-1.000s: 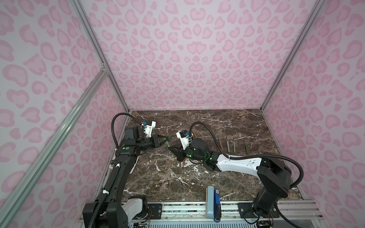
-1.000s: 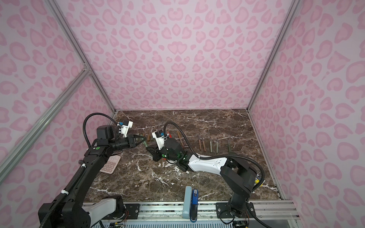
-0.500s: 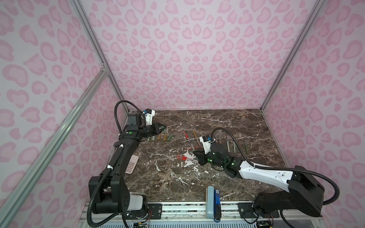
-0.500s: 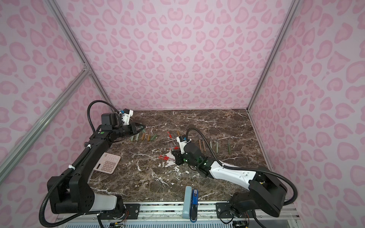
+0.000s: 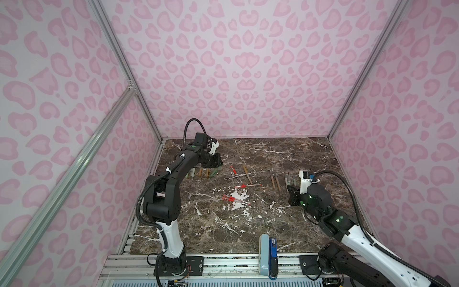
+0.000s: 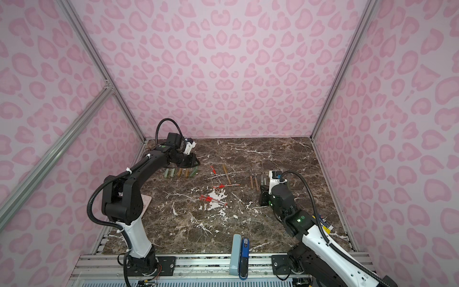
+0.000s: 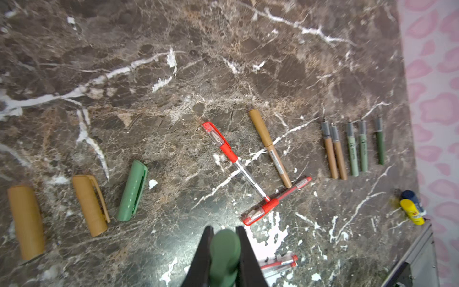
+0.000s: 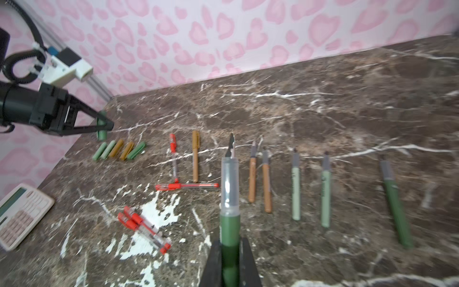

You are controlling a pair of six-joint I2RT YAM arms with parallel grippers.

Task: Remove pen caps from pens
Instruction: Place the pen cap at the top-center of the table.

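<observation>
The left end effector (image 7: pixel 224 232) is clamped on a short dark green plastic pen cap (image 7: pixel 224 253), close by the row of loose green and tan caps (image 8: pixel 119 150) at the far left of the dark marble table (image 5: pixel 273 154). The right end effector (image 8: pixel 229 244) grips an uncapped dark green pen (image 8: pixel 229 223) near five bare pens (image 8: pixel 295 188). Red-capped clear pens (image 8: pixel 144 226) and a capped tan pen (image 8: pixel 195 156) lie between the two rows.

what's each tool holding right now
left tool: closed on the dark green cap
right tool: closed on the uncapped dark green pen
</observation>
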